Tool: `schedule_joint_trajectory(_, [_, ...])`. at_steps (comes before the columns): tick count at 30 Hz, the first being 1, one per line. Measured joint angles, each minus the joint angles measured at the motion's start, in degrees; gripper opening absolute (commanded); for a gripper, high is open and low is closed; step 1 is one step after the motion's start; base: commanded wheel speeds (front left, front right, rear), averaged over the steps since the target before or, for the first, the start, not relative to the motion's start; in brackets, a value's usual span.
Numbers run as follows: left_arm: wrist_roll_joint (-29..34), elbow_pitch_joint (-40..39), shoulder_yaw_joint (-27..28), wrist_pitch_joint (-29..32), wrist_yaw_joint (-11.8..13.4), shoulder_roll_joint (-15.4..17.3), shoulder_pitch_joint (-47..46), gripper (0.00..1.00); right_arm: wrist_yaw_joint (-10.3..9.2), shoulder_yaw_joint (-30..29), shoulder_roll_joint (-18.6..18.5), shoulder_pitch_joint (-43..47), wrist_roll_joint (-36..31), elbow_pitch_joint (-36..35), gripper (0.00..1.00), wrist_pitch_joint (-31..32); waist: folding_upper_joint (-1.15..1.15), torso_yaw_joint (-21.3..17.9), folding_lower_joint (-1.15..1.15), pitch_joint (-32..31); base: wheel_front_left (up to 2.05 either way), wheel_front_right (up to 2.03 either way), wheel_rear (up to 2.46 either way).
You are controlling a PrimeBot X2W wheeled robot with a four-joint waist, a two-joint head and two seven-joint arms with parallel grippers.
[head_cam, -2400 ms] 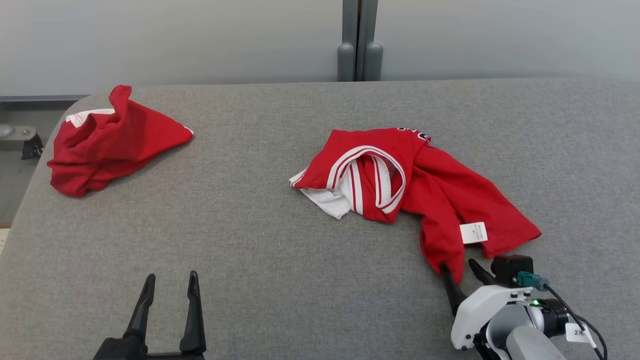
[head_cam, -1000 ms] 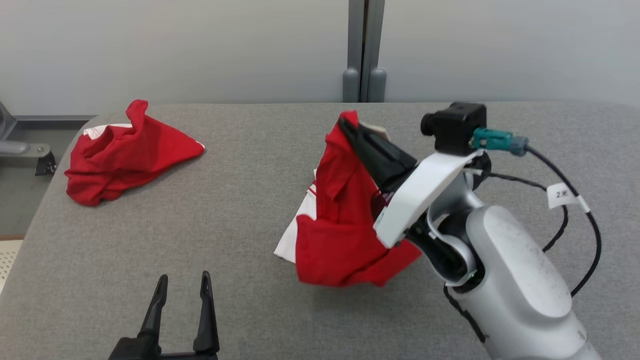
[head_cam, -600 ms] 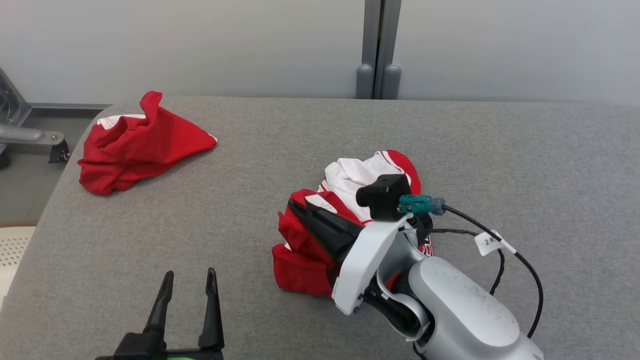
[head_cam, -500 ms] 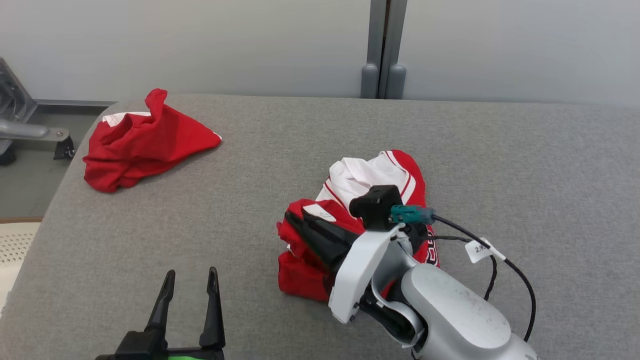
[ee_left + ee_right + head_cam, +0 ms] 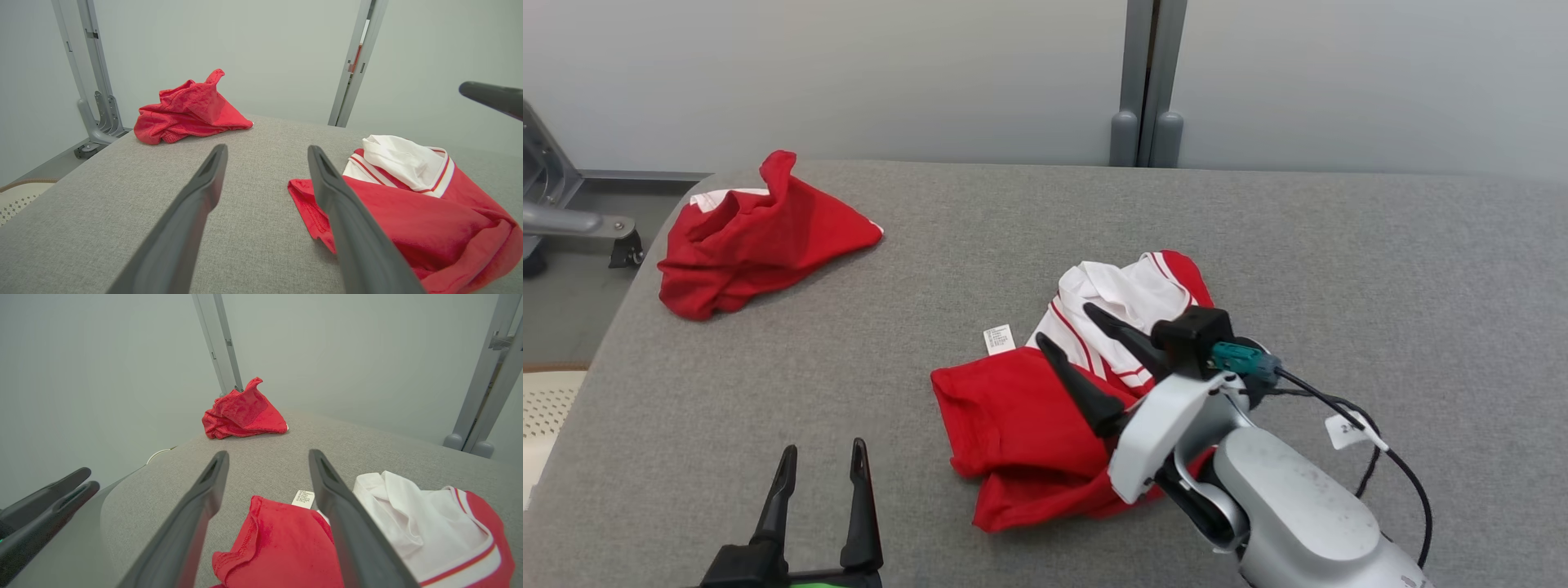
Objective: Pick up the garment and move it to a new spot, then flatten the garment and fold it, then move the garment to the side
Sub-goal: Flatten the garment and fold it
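Crumpled red-and-white jersey (image 5: pixel 1021 425) — soft, light, limp; hemmed red corner (image 5: pixel 946 390) looks best to pinch. Right pincer (image 5: pixel 1064 324) just over jersey, fingers apart, empty; left pincer (image 5: pixel 823 446) apart too.

Soft, even light; faint shadow under the crumpled red-and-white cloth garment (image 5: pixel 1013 416) (wrist views bow at edges).

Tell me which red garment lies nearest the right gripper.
The red-and-white striped garment, directly under the open right gripper; the other red garment sits crumpled at the far left corner of the table.
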Motion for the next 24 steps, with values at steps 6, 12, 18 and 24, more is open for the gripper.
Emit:
schedule_joint_trajectory(6, [0.0, -0.6, 0.3, 0.0, 0.3, 0.0, 0.1, 1.0, 0.0, -6.6, -4.1, 5.0, -6.0, -3.0, 1.0, -5.6, 0.0, -1.7, 0.0, 0.0, 0.0, 0.0, 0.0])
schedule_joint_trajectory(12, [0.0, -0.9, 1.1, 0.0, 0.3, 0.0, 0.3, 1.0, 0.0, -16.9, -7.0, 11.6, -16.0, -6.7, 1.0, -9.4, 0.0, -3.9, 0.0, 0.2, 0.0, 0.0, 0.0])
schedule_joint_trajectory(18, [0.1, -0.8, 1.2, 0.0, -0.1, 0.0, 0.2, 1.0, 0.01, -27.2, -6.2, 20.2, -22.4, -14.5, 1.0, -9.8, 0.0, -5.4, 0.0, 0.7, 0.0, 0.0, 0.0])
schedule_joint_trajectory(24, [0.4, -0.7, 1.4, 0.0, -0.5, 0.0, 0.2, 1.0, 0.01, -34.6, -4.4, 28.8, -25.3, -17.0, 1.0, -9.8, 0.0, -6.0, 0.0, 1.0, 0.0, 0.0, 0.0])
